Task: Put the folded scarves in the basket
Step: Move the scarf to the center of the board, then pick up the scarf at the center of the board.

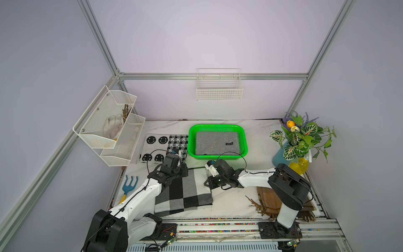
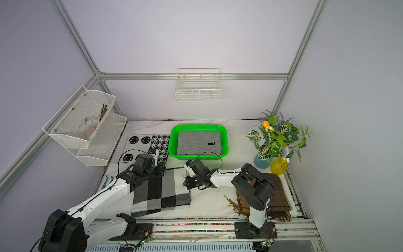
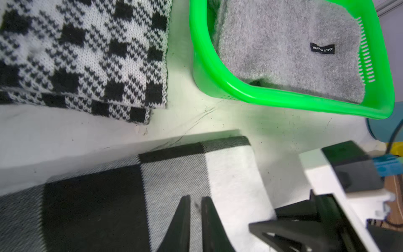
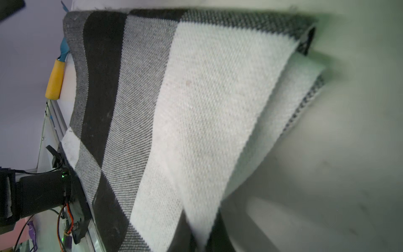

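Black, grey and white squares pattern the checked scarf [image 1: 187,192], which lies folded at the near side of the tabletop [image 1: 231,196], in front of the basket [image 1: 218,126] and outside it. The right hand [image 4: 200,240] is clenched on the checked scarf's right edge. The left hand [image 3: 195,207] sits over its far left part, fingers [image 3: 183,222] almost together with a thin slit between them. They pinch no cloth.

The right wrist view shows a white layer caught between that hand's fingers [image 4: 219,237] and raised apart from the layers beneath. In both top views the arm hides this. The left wrist view makes letters legible on the black label [image 3: 322,48] of the grey scarf [image 3: 283,43] lying inside the green basket. From above the label is only a dark mark.

The tabletop is white with marble veins. A blue garden fork [image 1: 129,187] lies at its near left and a brown fringed scarf [image 1: 267,196] at its near right. Farther back, a houndstooth-and-smiley cloth [image 1: 163,146] lies just left of the basket, and a vase of leaves [image 1: 303,135] and a yellow bottle [image 1: 299,166] stand at the right. On the pale walls hang a mesh rack [image 1: 109,126] and a wire basket [image 1: 219,87].
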